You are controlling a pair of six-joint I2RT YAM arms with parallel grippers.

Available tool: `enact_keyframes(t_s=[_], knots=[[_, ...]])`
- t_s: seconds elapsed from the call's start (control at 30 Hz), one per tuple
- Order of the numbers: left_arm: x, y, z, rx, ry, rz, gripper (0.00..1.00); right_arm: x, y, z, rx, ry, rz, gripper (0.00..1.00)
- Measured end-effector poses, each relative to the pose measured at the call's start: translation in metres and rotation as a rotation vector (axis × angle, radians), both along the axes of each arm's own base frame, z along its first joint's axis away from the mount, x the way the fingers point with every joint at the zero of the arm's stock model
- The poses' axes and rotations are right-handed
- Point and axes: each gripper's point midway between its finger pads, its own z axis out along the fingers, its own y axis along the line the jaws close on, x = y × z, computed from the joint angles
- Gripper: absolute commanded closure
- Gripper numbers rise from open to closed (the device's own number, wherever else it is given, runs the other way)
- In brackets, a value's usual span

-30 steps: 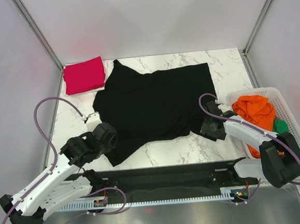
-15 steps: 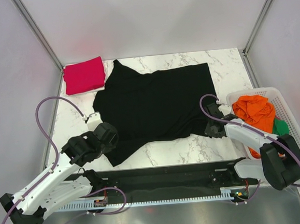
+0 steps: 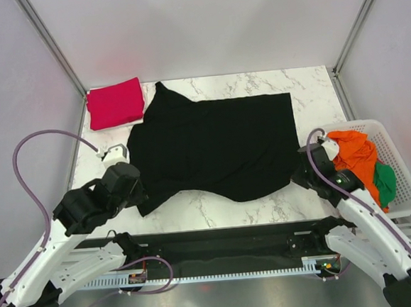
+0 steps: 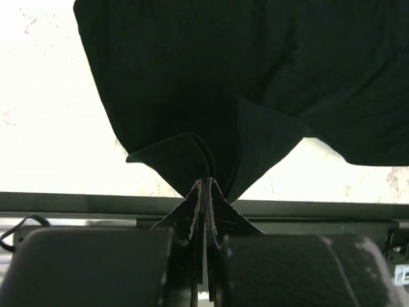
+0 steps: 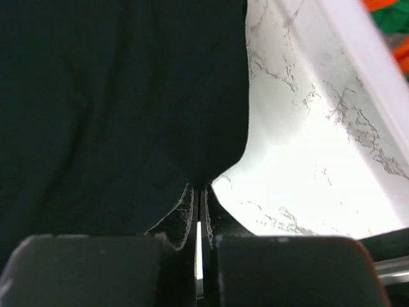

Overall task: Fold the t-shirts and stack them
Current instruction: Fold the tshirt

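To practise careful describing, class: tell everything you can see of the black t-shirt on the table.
The black t-shirt is plain, soft-looking cloth, spread mostly flat on the marble table with slight wrinkles. One sleeve points to the far left, near a folded red shirt. Its near edge runs wavy between two pinched corners: the left gripper is shut on a bunched corner, the right gripper on the other.

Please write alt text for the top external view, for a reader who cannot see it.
A black t-shirt lies spread on a marble table, its two near corners pinched by the left gripper and the right gripper. A folded red shirt lies far left; a white basket holding clothes stands right.
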Motion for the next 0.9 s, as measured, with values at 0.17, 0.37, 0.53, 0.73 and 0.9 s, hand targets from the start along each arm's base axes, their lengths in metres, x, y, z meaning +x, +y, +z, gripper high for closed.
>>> enact_keyframes(t_s=[0.17, 0.37, 0.53, 0.73, 0.9], knots=[[-0.01, -0.002, -0.006, 0.049, 0.079, -0.061, 0.98, -0.021, -0.007, 0.016, 0.034, -0.045, -0.01, 1.0], [-0.012, -0.002, -0.018, 0.139, 0.147, -0.115, 0.98, -0.032, -0.012, 0.02, 0.01, -0.011, -0.009, 1.0], [0.008, -0.011, -0.03, 0.259, 0.168, -0.178, 0.98, -0.007, -0.007, 0.039, -0.028, -0.013, 0.009, 1.0], [0.065, -0.025, -0.027, 0.427, 0.155, -0.25, 0.98, 0.027, -0.003, 0.045, -0.084, 0.014, 0.018, 1.0], [0.121, -0.032, -0.001, 0.517, 0.052, -0.297, 0.98, 0.065, -0.011, 0.051, -0.106, 0.021, -0.022, 1.0]])
